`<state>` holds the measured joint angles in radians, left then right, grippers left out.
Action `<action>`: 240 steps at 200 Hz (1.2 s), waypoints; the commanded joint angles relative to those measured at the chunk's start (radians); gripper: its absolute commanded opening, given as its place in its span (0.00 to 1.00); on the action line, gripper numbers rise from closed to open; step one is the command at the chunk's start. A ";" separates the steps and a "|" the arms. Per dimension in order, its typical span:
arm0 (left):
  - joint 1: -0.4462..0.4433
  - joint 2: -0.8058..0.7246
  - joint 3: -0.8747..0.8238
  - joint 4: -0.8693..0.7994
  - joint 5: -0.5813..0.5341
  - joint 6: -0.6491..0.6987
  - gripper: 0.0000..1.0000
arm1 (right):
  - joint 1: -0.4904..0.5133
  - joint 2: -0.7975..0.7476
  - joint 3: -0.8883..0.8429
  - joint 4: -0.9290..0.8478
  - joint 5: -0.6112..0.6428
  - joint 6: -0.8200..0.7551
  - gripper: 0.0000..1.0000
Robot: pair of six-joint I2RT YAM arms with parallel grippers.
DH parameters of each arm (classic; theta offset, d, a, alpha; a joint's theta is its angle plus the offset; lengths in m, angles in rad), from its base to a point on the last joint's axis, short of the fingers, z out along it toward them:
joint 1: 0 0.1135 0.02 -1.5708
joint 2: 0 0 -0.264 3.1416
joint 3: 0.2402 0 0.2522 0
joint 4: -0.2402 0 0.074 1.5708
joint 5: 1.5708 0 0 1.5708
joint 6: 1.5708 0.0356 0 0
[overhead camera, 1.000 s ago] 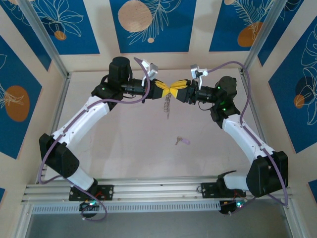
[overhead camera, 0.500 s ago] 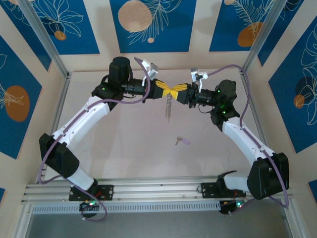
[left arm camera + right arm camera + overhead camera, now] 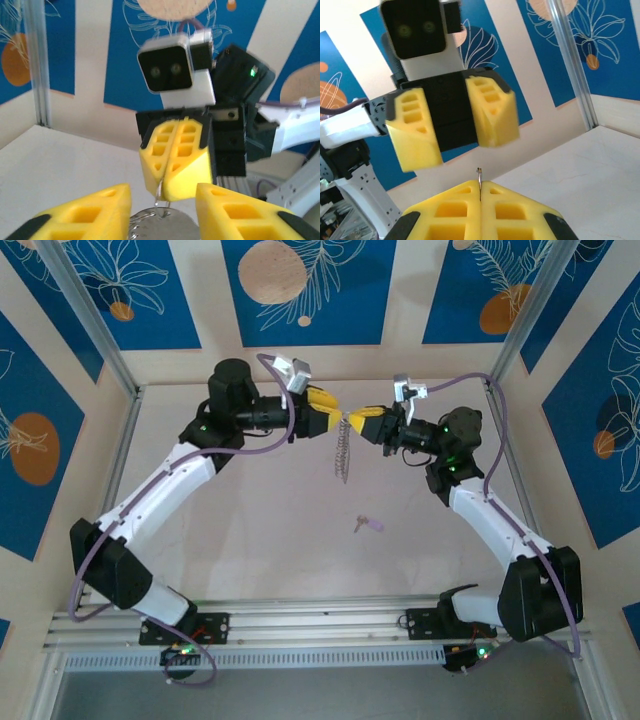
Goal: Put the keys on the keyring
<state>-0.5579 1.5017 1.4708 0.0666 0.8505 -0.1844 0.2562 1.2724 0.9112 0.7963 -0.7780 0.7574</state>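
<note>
The keyring (image 3: 343, 453), a silvery loop with a toothed fringe, hangs above the table's far middle. My right gripper (image 3: 353, 418) is shut on its top wire. That wire pokes out between the closed yellow fingers (image 3: 450, 212) in the right wrist view. My left gripper (image 3: 336, 412) faces it, jaws open, a little apart from the ring. In the left wrist view the keyring (image 3: 160, 226) hangs below the right gripper's shut fingertips, between my own spread left fingers (image 3: 85, 212). A small lilac-headed key (image 3: 367, 524) lies on the table, nearer the arms' bases.
Aluminium posts (image 3: 85, 315) and patterned blue walls close in the pale table (image 3: 250, 530) at the back and sides. A rail (image 3: 320, 625) runs along the near edge by the arm bases.
My left gripper has opened, let go of the keyring and drawn back to the left. My right gripper has shut on the ring's top and now carries it alone.
</note>
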 commanded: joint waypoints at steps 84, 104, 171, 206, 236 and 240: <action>0.026 0.030 -0.188 0.576 0.010 -0.455 0.56 | 0.000 0.066 -0.031 0.381 0.162 0.218 0.00; 0.025 0.055 -0.180 0.629 0.023 -0.496 0.56 | 0.011 0.076 -0.019 0.382 0.170 0.216 0.00; 0.025 0.110 -0.158 0.725 0.043 -0.573 0.48 | 0.032 0.096 -0.003 0.404 0.185 0.226 0.00; 0.025 0.124 -0.147 0.742 0.057 -0.589 0.43 | 0.033 0.101 0.002 0.411 0.191 0.227 0.00; 0.025 0.133 -0.147 0.763 0.058 -0.603 0.37 | 0.035 0.104 0.006 0.415 0.190 0.231 0.00; 0.025 0.134 -0.146 0.767 0.058 -0.604 0.37 | 0.034 0.106 0.006 0.414 0.189 0.232 0.00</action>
<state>-0.5388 1.6245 1.2881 0.7635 0.8829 -0.7673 0.2825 1.3693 0.8841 1.1614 -0.6186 0.9775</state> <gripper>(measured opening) 0.386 0.066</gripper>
